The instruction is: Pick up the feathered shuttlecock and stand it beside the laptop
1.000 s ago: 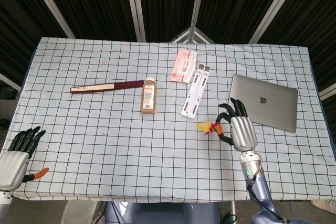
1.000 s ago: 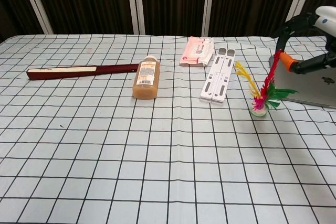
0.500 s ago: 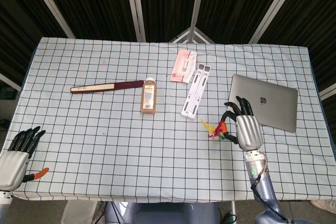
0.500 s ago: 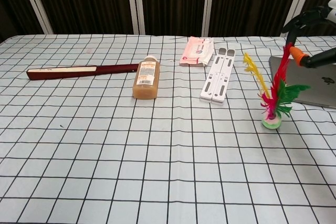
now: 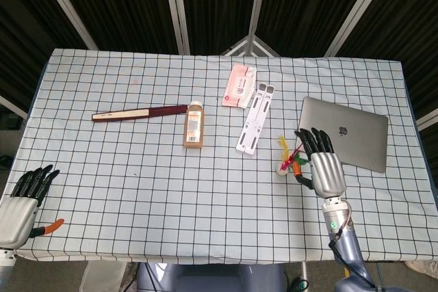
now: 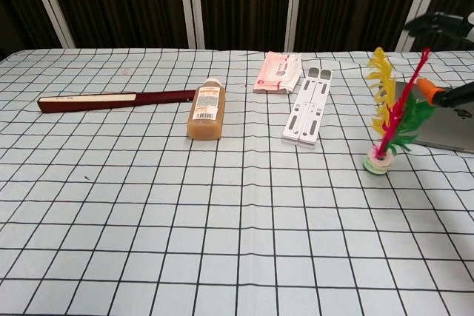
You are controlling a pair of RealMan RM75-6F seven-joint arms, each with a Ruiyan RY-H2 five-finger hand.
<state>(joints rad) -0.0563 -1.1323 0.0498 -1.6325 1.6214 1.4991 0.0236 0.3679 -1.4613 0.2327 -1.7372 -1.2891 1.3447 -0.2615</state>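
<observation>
From my seat at the controls I can read almost nothing here. The closed laptop (image 5: 345,132) carries a dark apple-shaped logo on its lid, clear in the head view; that is the only mark I can identify. The amber bottle (image 6: 206,111) lying on the counter (image 6: 148,227) has an orange-and-white label with rows of print, too small for me to make out in either view. The pink packet (image 5: 241,86) shows a white panel with tiny lettering I cannot read. The dark red bar (image 6: 111,99) has a cream strip with faint marks, also illegible.
</observation>
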